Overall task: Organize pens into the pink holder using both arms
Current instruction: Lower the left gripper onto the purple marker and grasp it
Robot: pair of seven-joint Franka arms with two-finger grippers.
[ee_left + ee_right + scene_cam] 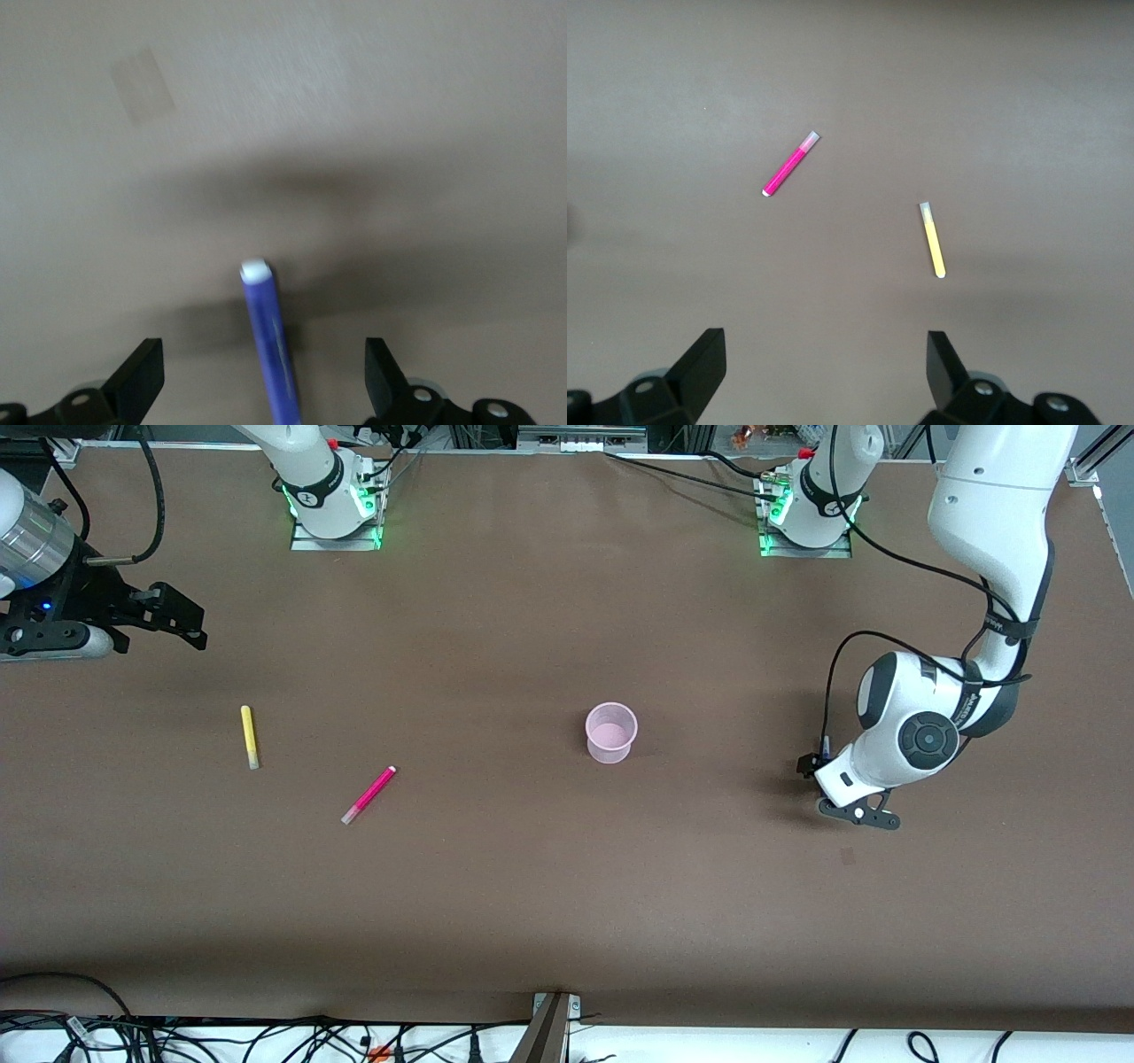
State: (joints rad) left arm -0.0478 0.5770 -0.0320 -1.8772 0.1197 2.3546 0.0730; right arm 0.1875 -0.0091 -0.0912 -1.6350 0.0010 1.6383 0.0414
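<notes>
Table: a wide brown table [532, 886] seen from above, with both arm bases along its far edge.
Pink holder: the pink holder [611, 732] stands upright near the table's middle, with no pen showing in it.
Yellow pen: the yellow pen [250, 736] lies flat toward the right arm's end of the table.
Magenta pen: the magenta pen [368, 794] lies slanted between the yellow pen and the holder, a little nearer the camera than both.
Purple pen: the purple pen [270, 341] lies on the table under the left gripper, between its spread fingers and touching neither.
Left gripper: the left gripper [837, 788] is low over the table at the left arm's end, jaws released wide, grasping nothing.
Right gripper: the right gripper [168, 620] hangs high over the right arm's end, jaws released and empty, looking down on the yellow and magenta pens.
Risk at the left: the thin round pen may roll or skid if one finger touches it first.
Risk at the holder: the light cup could tip if a pen tip strikes its rim, or if both arms arrive together.
</notes>
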